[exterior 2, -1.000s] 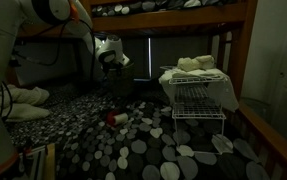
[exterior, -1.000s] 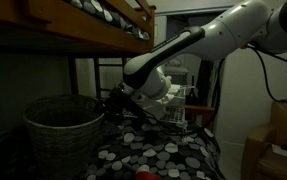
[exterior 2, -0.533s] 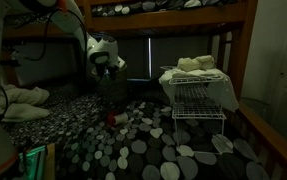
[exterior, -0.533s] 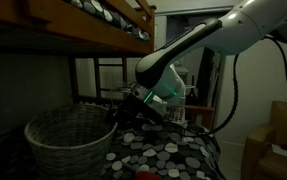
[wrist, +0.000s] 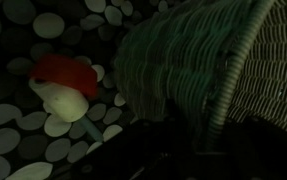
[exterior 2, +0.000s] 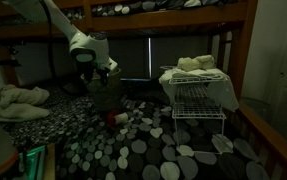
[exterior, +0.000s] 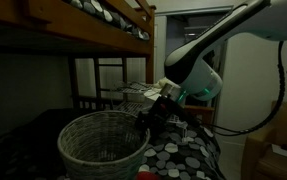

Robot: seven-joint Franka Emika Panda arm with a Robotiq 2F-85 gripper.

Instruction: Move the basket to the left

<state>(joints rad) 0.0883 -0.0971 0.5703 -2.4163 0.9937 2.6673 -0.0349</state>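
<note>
The basket (exterior: 103, 148) is a large round grey-brown wicker one with a thick braided rim. It stands on the pebble-patterned bedding under the bunk. In an exterior view it is only a dark shape (exterior 2: 107, 97) below the arm. My gripper (exterior: 149, 116) sits at the basket's rim and is shut on it. The wrist view shows the woven wall and rim (wrist: 208, 55) close up. The jaws (wrist: 173, 140) are a dark mass at the bottom, and the fingertips are hard to make out.
A red and white object (wrist: 61, 88) lies on the bedding next to the basket (exterior 2: 116, 118). A metal wire rack with white cloth (exterior 2: 197, 92) stands further along. The wooden bunk frame (exterior: 83, 38) hangs low overhead. A brown armchair stands beside the bed.
The arm has dragged the basket along the bed, rightward in one exterior view and leftward in the other. The basket has moved with the gripper, away from the wire rack.
</note>
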